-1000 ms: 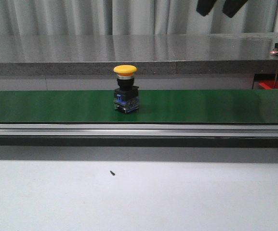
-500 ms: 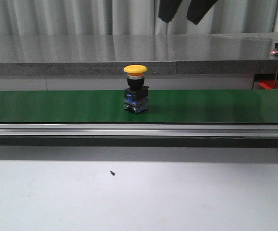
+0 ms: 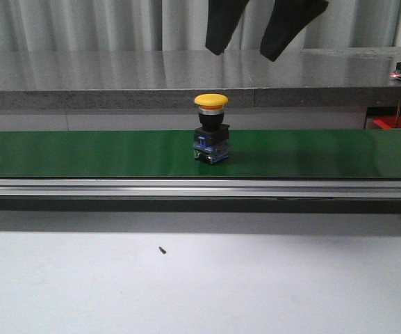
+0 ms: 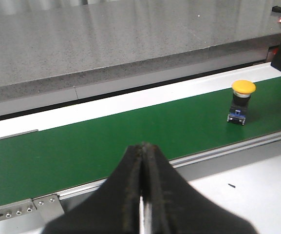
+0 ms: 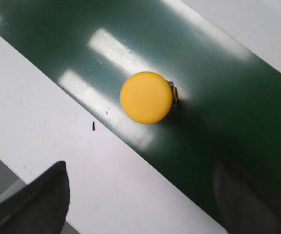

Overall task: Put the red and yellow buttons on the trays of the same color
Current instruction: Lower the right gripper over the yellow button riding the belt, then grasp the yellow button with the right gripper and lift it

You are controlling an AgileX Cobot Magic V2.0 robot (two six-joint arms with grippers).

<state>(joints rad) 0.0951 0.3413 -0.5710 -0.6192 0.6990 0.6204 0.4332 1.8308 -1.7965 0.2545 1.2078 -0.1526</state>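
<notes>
Though unlabelled, yellow button [image 3: 210, 129] sits upright on belt [image 3: 82, 153].

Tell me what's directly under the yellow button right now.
The yellow button stands upright on the green conveyor belt, resting on its black and blue base. The open right gripper hangs above it, not touching. The belt surface beneath the base is covered.

A push button with a round, domed yellow cap [image 3: 210, 101] on a black body and a blue-and-metal base stands upright on the flat green conveyor belt [image 3: 82, 153], near the middle of its length. From straight above, the cap [image 5: 146, 97] hides almost all of the body.
</notes>
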